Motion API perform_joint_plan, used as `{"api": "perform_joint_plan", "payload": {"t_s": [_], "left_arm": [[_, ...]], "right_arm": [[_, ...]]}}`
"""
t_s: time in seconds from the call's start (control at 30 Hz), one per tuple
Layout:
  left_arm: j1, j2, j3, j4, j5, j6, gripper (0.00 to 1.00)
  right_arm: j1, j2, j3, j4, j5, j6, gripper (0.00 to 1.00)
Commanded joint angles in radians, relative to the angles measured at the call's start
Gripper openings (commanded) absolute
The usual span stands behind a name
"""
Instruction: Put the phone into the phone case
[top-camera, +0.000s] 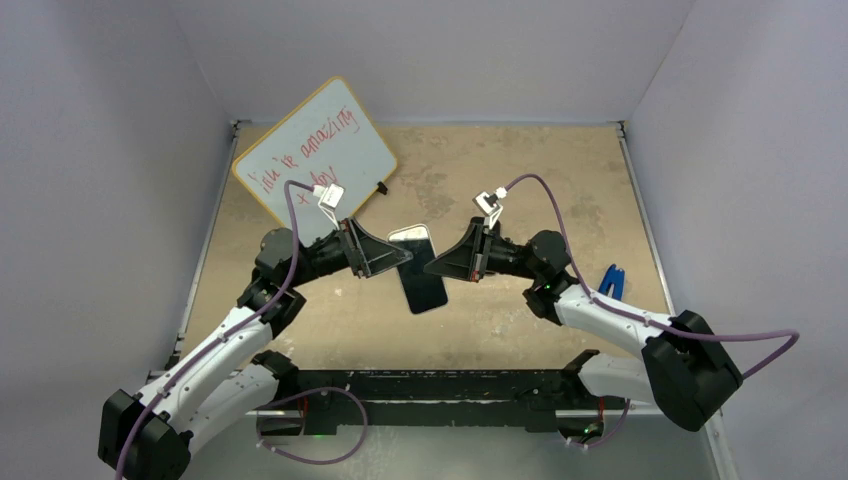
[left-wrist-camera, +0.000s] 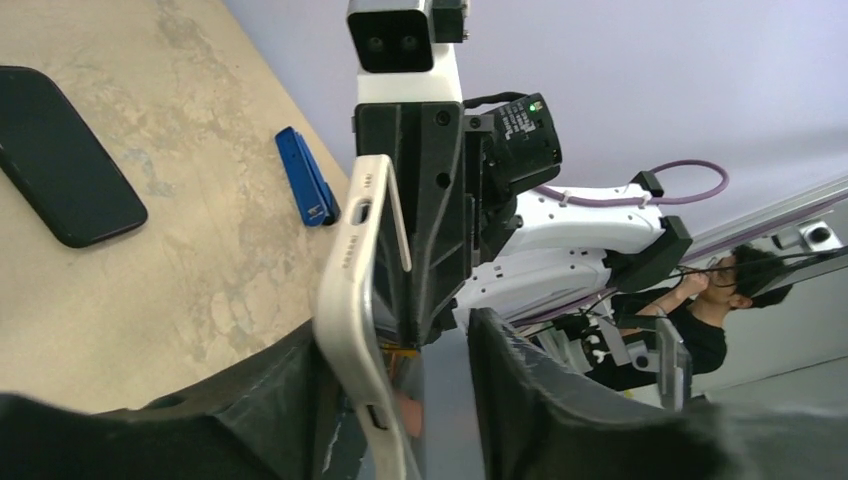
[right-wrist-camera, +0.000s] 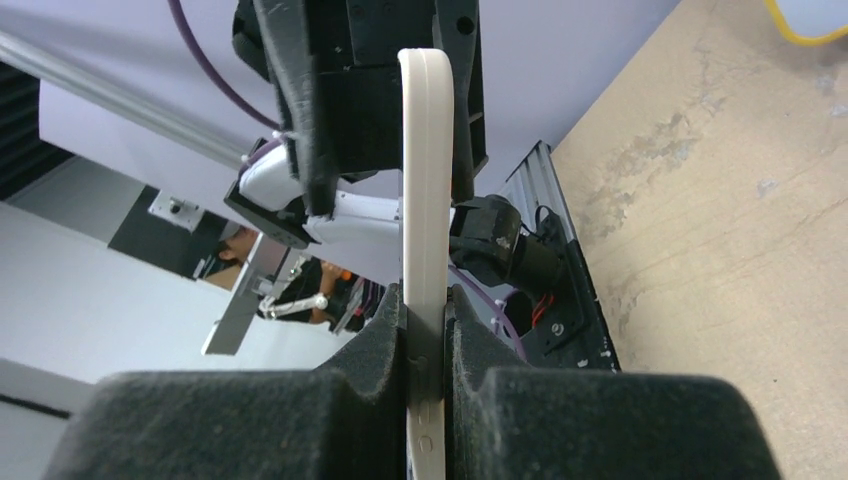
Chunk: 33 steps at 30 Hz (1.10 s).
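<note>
A whiteboard (top-camera: 320, 150) sits at the far left and a small blue tool (top-camera: 612, 281) lies near the right edge. The bare surface (top-camera: 520, 180) lies open between them. At centre the right jaws pinch the phone case (right-wrist-camera: 425, 200), which is held aloft, and the left jaws stand spread around its other end. The phone (top-camera: 425, 285) lies flat beneath.

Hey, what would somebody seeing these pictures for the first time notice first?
Both arms meet over the middle of the table with the whitish phone case held in the air between them. The right end effector is clamped on its edge and the left end effector is open around it. The black phone lies flat on the table beneath them, and a yellow-framed whiteboard with red writing sits at the far left.
</note>
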<state>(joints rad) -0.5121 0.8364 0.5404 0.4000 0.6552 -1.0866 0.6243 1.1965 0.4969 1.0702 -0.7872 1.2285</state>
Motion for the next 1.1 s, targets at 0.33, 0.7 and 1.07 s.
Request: {"api": "perform_joint_plan", "payload": {"t_s": [0.33, 0.7, 1.07], "left_arm": [[-0.003, -0.004, -0.003, 0.019, 0.094, 0.047, 0.56], [0.001, -0.018, -0.054, -0.017, 0.078, 0.042, 0.00], [0.011, -0.032, -0.053, -0.001, 0.098, 0.005, 0.45]], "right_arm": [[0.007, 0.184, 0.068, 0.401, 0.212, 0.255, 0.00], [-0.005, 0.239, 0.035, 0.387, 0.262, 0.247, 0.00], [-0.014, 0.204, 0.048, 0.368, 0.315, 0.257, 0.00]]}}
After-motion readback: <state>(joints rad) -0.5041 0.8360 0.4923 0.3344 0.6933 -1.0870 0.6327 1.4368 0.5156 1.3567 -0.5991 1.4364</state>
